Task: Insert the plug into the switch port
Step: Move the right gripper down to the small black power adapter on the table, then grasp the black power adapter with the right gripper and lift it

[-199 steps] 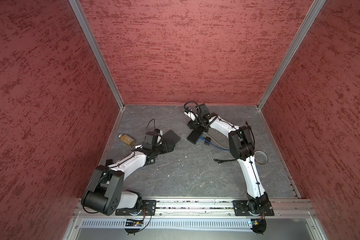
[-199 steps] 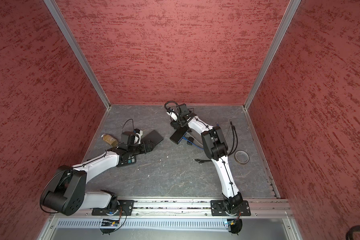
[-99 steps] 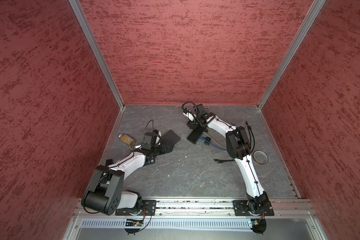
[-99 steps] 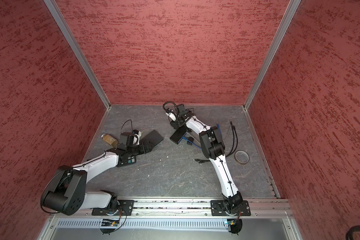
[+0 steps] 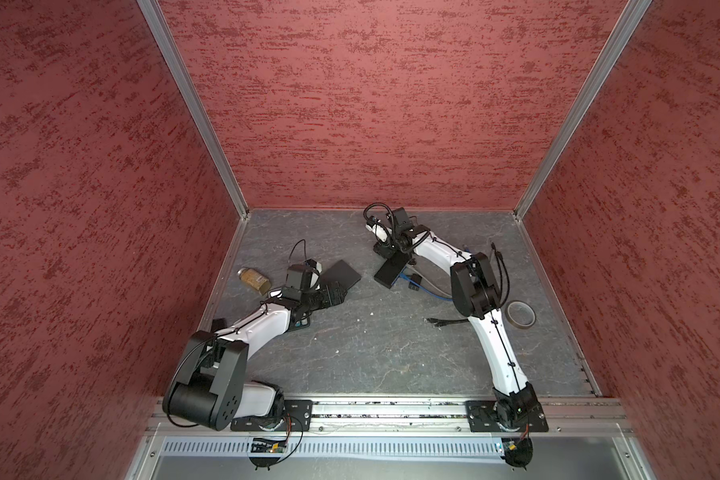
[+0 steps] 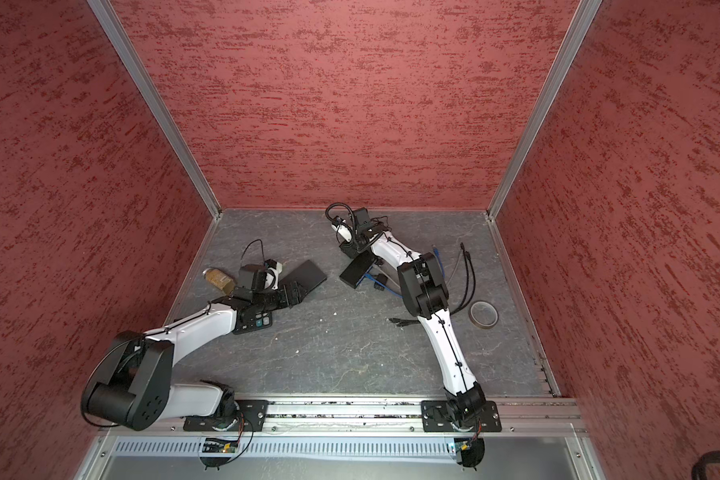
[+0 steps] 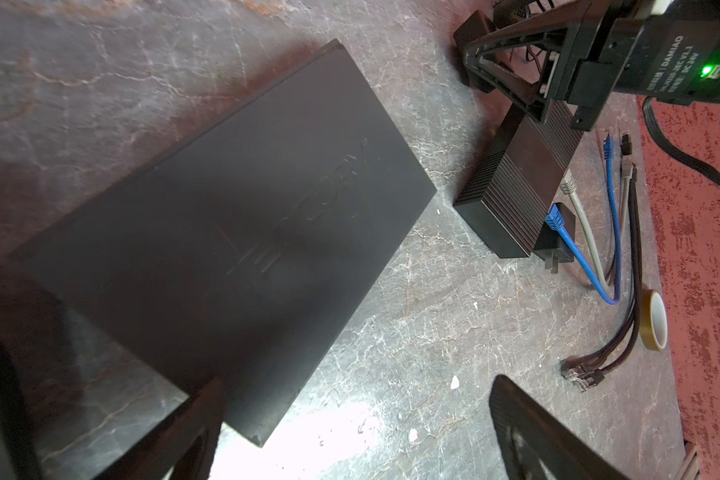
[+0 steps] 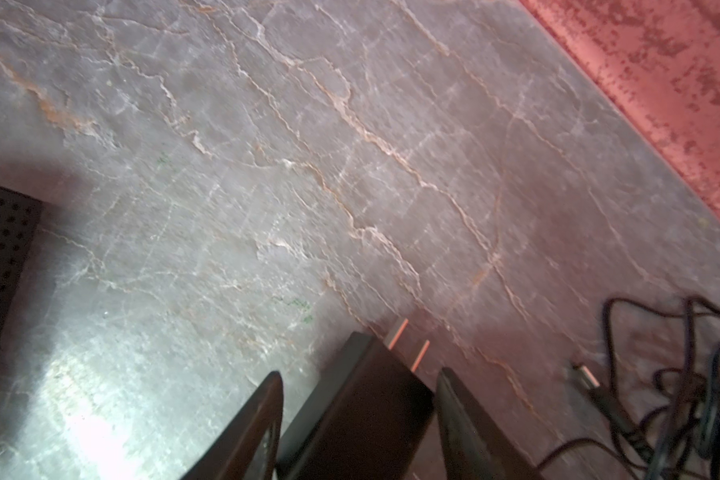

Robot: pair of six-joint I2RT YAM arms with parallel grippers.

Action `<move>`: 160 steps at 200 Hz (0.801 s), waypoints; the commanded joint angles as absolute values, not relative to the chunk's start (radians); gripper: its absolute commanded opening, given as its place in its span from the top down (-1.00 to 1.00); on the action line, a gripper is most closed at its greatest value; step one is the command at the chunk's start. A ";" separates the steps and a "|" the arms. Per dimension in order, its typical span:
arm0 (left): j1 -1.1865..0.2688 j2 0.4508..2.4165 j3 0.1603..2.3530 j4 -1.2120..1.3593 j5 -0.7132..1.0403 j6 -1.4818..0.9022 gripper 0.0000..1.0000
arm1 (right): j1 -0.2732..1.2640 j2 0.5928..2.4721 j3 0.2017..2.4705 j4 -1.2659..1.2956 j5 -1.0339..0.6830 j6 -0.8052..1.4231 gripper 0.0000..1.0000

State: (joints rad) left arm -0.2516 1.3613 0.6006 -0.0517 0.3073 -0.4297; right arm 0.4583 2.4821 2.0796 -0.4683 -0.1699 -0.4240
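Hovering past the switch (image 5: 391, 272), plug (image 8: 362, 407) between the jaws

Plug's black, two prongs out front, sitting between the right claw's (image 8: 358, 372) jaws; clamped or merely straddled, I cannot tell. Prongs aim at the back wall, away from the switch, which lies just to the near side of that claw. Switch runs long toward mid-table, ports on its near side, blue lead (image 7: 558, 222) plugged in. Left claw (image 7: 352, 384), spread wide and empty, is well apart by a slab (image 7: 225, 232). Right one's nearer; a turn-back looks needed

Switch (image 5: 390, 273) mid-rear, cables (image 5: 433, 291) at its rt, flat slab (image 5: 342, 275) to its left, tape roll (image 5: 521, 314) far rt.
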 commanded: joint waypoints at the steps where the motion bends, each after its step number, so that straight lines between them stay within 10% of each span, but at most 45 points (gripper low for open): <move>1: -0.241 1.349 0.594 -0.055 0.315 -0.411 -0.99 | 0.462 2.467 2.037 -0.496 -0.128 -0.408 -0.20; 42: -0.238 1.338 0.591 -0.063 0.312 -0.407 -0.99 | 0.455 2.458 2.014 -0.448 -0.115 -0.401 -0.21; 110: -0.235 1.325 0.584 -0.069 0.310 -0.410 -1.00 | 0.457 2.461 2.032 -0.382 -0.237 -0.406 0.51; 160: -0.233 1.313 0.578 -0.067 0.307 -0.416 -0.99 | 0.477 2.316 1.882 -0.179 -0.420 -0.454 0.58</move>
